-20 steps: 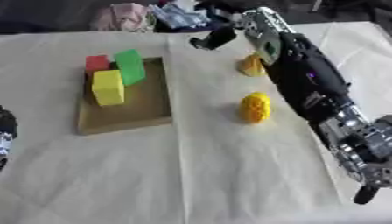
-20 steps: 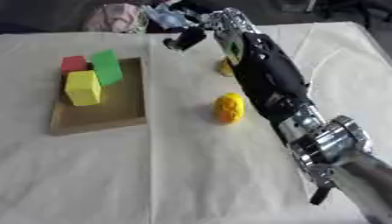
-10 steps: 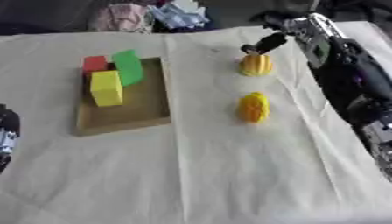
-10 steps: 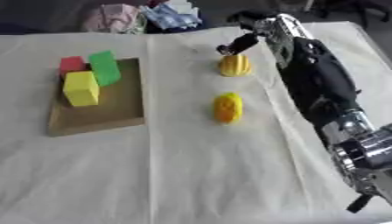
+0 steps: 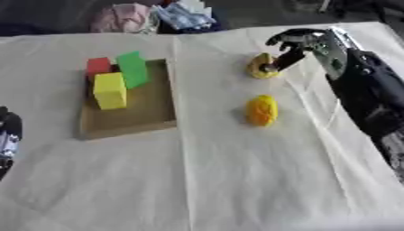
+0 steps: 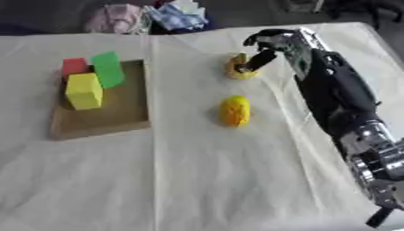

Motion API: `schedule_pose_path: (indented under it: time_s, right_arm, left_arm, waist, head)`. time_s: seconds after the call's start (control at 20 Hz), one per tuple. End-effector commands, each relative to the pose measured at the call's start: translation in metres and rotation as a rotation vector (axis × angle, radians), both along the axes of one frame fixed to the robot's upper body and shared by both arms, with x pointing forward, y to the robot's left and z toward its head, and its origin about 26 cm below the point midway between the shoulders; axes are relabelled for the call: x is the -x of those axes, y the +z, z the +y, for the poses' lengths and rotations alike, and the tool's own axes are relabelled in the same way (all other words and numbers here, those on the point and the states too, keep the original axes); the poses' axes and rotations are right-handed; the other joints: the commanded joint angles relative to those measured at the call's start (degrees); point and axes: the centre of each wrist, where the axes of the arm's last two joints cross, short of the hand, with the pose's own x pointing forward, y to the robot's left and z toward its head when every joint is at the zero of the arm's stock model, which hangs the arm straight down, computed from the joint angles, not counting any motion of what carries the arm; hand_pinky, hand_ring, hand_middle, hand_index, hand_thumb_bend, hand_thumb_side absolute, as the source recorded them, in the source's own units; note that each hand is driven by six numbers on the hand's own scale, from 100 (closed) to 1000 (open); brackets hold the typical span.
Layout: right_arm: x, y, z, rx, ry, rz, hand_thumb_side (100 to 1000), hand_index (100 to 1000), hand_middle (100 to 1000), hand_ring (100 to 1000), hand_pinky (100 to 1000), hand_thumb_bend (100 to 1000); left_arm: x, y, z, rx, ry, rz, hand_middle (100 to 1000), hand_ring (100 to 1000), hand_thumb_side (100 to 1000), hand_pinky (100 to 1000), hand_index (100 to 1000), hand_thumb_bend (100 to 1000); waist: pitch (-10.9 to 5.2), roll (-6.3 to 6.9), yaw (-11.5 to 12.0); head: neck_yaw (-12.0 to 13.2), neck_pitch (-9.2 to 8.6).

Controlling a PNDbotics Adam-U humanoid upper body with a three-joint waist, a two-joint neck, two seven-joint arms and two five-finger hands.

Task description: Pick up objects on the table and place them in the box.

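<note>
A shallow brown box (image 5: 146,110) lies at the left with a red block (image 5: 98,66), a green block (image 5: 132,70) and a yellow block (image 5: 109,90) in it. Two yellow objects rest on the white cloth: a rounded one (image 5: 259,68) farther back and an oval one (image 5: 262,109) nearer. My right hand (image 5: 304,39) arches over the far one from its right. Its fingers are spread and one dark finger touches that object's right side, with nothing grasped. My left hand (image 5: 7,135) shows only as a dark sliver at the left edge.
A heap of pink cloth (image 5: 126,18) and blue-white cloth (image 5: 186,13) lies beyond the table's far edge. My right forearm (image 6: 335,94) stretches along the right side of the table. A crease in the cloth (image 5: 183,135) runs front to back.
My right hand has swung from left of the far yellow object to its right side and dropped down until a finger touches it. Blocks and oval object have not moved.
</note>
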Motion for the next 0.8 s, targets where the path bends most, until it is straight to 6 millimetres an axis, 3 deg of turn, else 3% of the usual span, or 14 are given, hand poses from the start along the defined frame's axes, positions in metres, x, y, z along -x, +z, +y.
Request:
schedule_pose_path:
  time_s: [0.05, 0.3, 0.35, 0.8]
  right_arm:
    - [0.0, 0.012, -0.008, 0.037, -0.024, -0.03, 480, 924, 891, 876, 838, 323]
    - [-0.001, 0.004, -0.001, 0.074, -0.04, -0.097, 345, 803, 712, 781, 789, 237]
    - [-0.002, 0.002, 0.001, 0.079, -0.043, -0.118, 279, 748, 651, 748, 771, 198]
    - [-0.003, -0.008, 0.009, 0.09, -0.039, -0.255, 100, 596, 516, 661, 718, 100]
  left_arm:
    - [0.0, 0.006, 0.004, -0.016, 0.01, -0.023, 697, 701, 504, 707, 781, 343]
    - [0.0, 0.007, 0.004, -0.013, 0.01, -0.025, 697, 701, 504, 707, 781, 343]
    - [0.0, 0.007, 0.003, -0.012, 0.009, -0.025, 697, 701, 503, 707, 781, 342]
    - [0.0, 0.008, 0.003, -0.01, 0.006, -0.029, 697, 701, 504, 707, 781, 340]
  waist:
    - [-1.22, 0.38, 0.1]
    - [-1.11, 0.55, 0.3]
    - [-1.08, 0.6, 0.4]
    - [-1.0, 0.62, 0.6]
  head:
    - [0.1, -0.41]
    - [0.0, -0.61]
    - [0.0, -0.66]
    - [-0.4, -0.59]
